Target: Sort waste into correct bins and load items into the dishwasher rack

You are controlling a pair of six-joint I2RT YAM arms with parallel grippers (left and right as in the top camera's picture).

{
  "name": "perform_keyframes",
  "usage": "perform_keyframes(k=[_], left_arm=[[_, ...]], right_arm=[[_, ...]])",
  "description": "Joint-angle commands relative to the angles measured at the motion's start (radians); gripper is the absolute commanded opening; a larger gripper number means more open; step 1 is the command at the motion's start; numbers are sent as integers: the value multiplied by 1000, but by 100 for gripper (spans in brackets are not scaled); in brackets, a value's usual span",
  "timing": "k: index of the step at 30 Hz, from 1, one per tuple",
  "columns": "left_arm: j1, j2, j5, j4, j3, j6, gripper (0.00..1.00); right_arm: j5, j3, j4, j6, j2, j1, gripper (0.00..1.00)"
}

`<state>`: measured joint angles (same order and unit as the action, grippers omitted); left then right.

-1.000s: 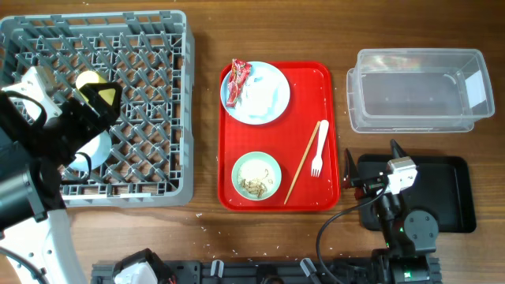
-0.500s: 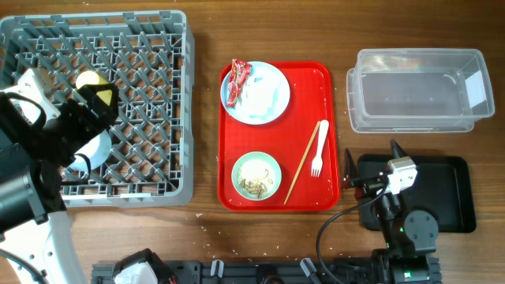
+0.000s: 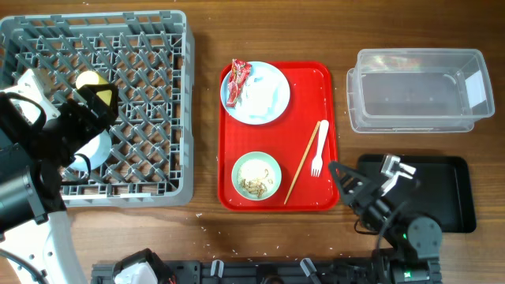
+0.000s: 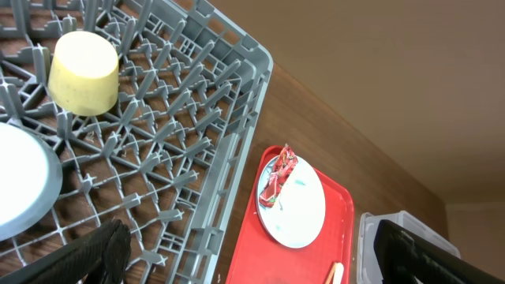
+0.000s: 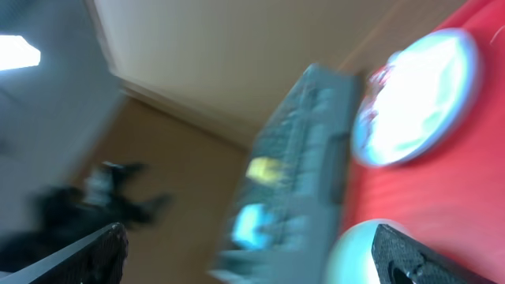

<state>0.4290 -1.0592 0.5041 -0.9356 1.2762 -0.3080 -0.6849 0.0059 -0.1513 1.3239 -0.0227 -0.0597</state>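
White plastic fork [image 3: 317,150], long axis fore-aft, tines toward nearby R fingers [image 3: 338,172], spread wide, empty; L fingers [image 4: 95,252] likewise, well apart.

We see the grey dishwasher rack [image 3: 150,102] at the left, holding the small yellow cup [image 3: 88,80] among its pegs. The light blue bowl [image 3: 99,146] sits just beside the cup, partly hidden. On the red tray [image 3: 237,142], the round pale blue plate [image 3: 264,95] carries the red snack wrapper [image 3: 237,82] along its left edge. The mint green bowl [image 3: 256,175] stands upright at the tray's near end with beige food scraps [image 3: 255,184] inside. To its right the white fork [image 3: 319,146] and wooden chopstick [image 3: 302,164] lie slanted, side by side. The clear tub [image 3: 418,87] sits far right, with the black tray [image 3: 450,197] just below it.
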Motion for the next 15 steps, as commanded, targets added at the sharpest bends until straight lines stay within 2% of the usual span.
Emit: perform_keyframes(k=[1,3,6,10,15], left_arm=[[-5,3,-8,2,1,9,100],[-5,3,-8,2,1,9,100],[-5,3,-8,2,1,9,100],[-5,3,-8,2,1,9,100],[-5,3,-8,2,1,10,100]], right_arm=[[-35,-1,-234,346,4,1,100],[28,3,-439,335,4,1,100],[91,58,-465,294,-5,1,100],[57,206,-284,33,-107,1,100],[-38,480,60,-381,-384,1,100]])
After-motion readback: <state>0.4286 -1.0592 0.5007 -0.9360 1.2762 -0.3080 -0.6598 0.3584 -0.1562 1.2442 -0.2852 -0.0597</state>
